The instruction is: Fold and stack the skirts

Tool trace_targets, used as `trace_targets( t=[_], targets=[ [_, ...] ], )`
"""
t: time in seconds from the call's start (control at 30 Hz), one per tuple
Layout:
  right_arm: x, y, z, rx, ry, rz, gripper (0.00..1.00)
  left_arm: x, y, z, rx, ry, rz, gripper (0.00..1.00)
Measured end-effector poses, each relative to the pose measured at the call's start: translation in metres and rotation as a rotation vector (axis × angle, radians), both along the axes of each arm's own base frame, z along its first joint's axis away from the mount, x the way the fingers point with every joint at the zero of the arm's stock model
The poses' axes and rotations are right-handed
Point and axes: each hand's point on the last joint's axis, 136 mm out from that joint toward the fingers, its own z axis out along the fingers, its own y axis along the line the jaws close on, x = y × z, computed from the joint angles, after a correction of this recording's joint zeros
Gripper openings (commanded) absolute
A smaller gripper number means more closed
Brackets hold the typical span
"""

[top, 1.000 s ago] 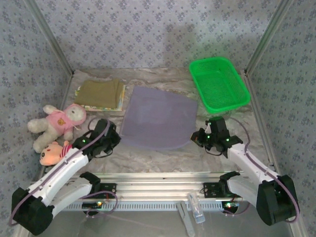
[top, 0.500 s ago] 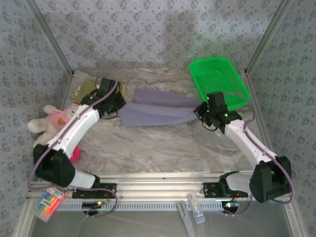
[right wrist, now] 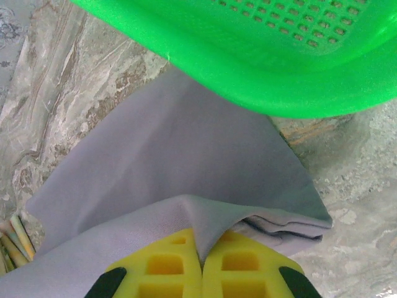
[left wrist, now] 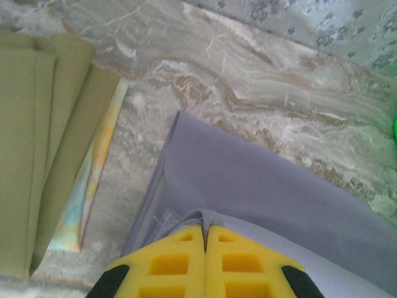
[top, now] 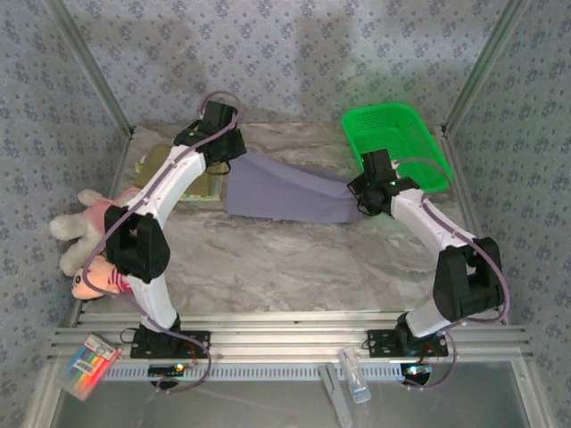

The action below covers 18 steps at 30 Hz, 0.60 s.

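Note:
The lavender skirt (top: 294,194) lies at the back middle of the table, its near edge lifted and carried over towards the back. My left gripper (top: 234,157) is shut on its left corner; in the left wrist view the yellow pads (left wrist: 180,264) pinch a ridge of lavender cloth (left wrist: 260,186). My right gripper (top: 361,193) is shut on the right corner, beside the basket; its pads (right wrist: 167,267) pinch a fold of the same skirt (right wrist: 186,155). The folded olive skirt (left wrist: 37,155) lies on a pastel-patterned skirt (left wrist: 93,180) to the left, partly hidden under the left arm (top: 169,178).
A green basket (top: 397,147) stands at the back right, its rim (right wrist: 279,56) just over the right gripper. A pink plush toy (top: 89,223) and a second pink toy (top: 94,278) lie at the left edge. The marble table (top: 285,267) runs to metal rails in front.
Both arms have swung from the near edge towards the back, carrying the lavender skirt's near corners and folding it over itself. The left arm now covers most of the olive stack.

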Motion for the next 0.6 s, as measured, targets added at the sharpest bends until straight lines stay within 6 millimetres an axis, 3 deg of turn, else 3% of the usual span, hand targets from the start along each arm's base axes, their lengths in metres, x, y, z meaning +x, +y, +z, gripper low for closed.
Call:
trace_targets(
  t=[0.23, 0.47, 0.6],
  targets=[
    [0.014, -0.005, -0.001, 0.0, 0.004, -0.021, 0.0, 0.021, -0.004, 0.002, 0.02, -0.022, -0.014, 0.0],
    [0.036, -0.004, 0.016, 0.013, -0.047, -0.014, 0.0, 0.033, 0.003, 0.012, 0.022, -0.04, 0.002, 0.0],
    [0.043, -0.002, 0.008, 0.012, -0.037, -0.005, 0.0, 0.04, 0.004, 0.004, 0.027, -0.016, 0.007, 0.0]
  ],
)
